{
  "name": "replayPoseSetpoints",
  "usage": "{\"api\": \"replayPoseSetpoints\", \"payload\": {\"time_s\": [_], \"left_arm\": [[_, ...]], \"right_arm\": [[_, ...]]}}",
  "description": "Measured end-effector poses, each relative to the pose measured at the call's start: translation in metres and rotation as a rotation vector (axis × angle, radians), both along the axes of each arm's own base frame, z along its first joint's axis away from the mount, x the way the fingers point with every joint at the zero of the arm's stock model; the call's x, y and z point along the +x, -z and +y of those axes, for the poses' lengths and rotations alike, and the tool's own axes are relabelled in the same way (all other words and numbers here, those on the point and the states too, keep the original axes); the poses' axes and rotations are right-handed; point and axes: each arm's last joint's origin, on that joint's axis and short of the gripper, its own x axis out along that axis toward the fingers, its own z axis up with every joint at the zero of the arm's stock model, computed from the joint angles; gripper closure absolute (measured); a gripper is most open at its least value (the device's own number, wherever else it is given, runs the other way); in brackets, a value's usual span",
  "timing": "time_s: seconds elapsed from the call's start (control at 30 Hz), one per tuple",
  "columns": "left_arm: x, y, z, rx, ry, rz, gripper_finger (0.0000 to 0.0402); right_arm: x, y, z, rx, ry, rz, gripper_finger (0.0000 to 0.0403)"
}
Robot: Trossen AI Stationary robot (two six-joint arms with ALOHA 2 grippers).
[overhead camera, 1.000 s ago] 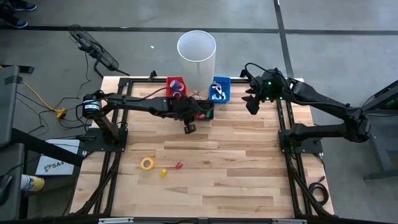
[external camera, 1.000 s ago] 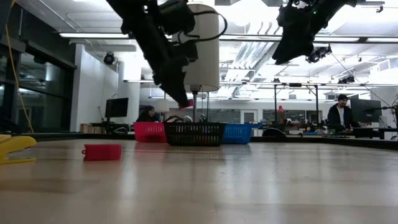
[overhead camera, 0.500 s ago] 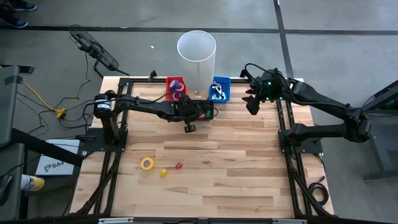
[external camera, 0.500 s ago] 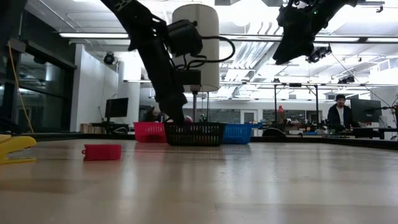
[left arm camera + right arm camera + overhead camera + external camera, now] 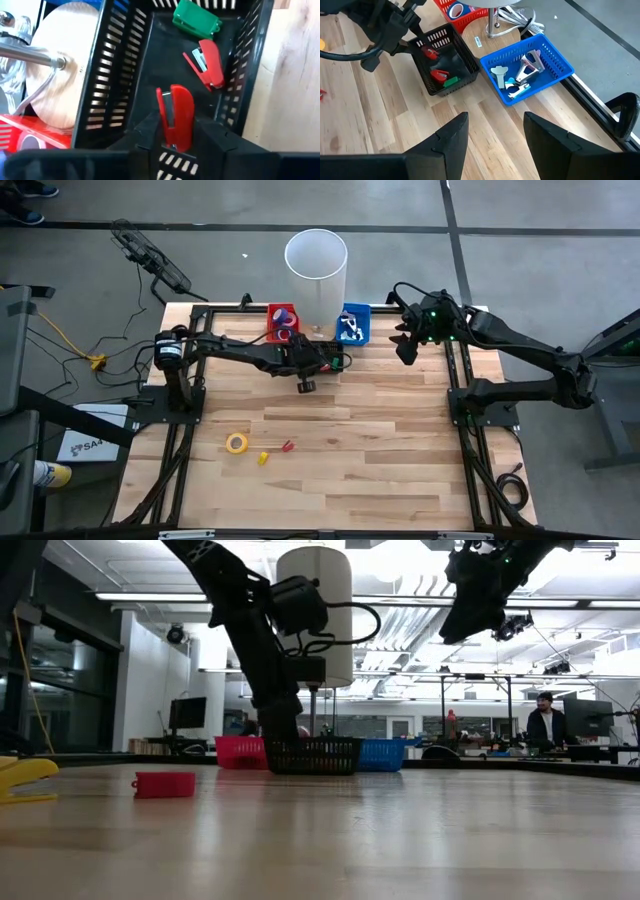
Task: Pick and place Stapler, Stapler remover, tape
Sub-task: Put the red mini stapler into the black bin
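A red stapler (image 5: pixel 176 116) is sitting pinched between the left gripper's (image 5: pixel 175 142) fingers, hanging just inside the black basket (image 5: pixel 245 75) at the table's far edge, above another red stapler (image 5: pixel 209 62) and a green stapler (image 5: pixel 196 19). To finish well, the fingers should spread only once the stapler is hanging low over the bare floor, clear of the slotted wall, so it is not catching on the rim.

The left wrist view is showing the grip and what is lying in the basket; the high view is hiding both under the arm but is showing a yellow tape roll (image 5: pixel 237 443) and small yellow and red pieces waiting on the table (image 5: pixel 400 460). The right gripper (image 5: pixel 492 137) is hovering spread near the blue basket (image 5: pixel 555 65).
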Motion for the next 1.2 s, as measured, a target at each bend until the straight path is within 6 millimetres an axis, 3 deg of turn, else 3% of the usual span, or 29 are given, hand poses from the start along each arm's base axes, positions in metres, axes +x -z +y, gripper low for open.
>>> {"api": "replayPoseSetpoints", "payload": {"time_s": [0.17,0.5,0.9,1.2], "left_arm": [[0.0,0.0,0.0,0.004,0.007,0.004,0.0284],[0.001,-0.002,0.0,0.035,0.041,0.03,0.0278],[0.007,-0.033,0.001,0.023,0.068,0.107,0.0277],[-0.007,-0.058,-0.005,-0.171,0.008,0.283,0.0277]], "right_arm": [[0.0,0.0,0.0,-0.002,-0.002,0.001,0.0222],[0.0,0.0,0.0,-0.006,-0.005,0.002,0.0222],[0.0,0.0,0.0,-0.005,-0.006,0.002,0.0221],[0.0,0.0,0.0,-0.002,-0.008,0.001,0.0221]]}}
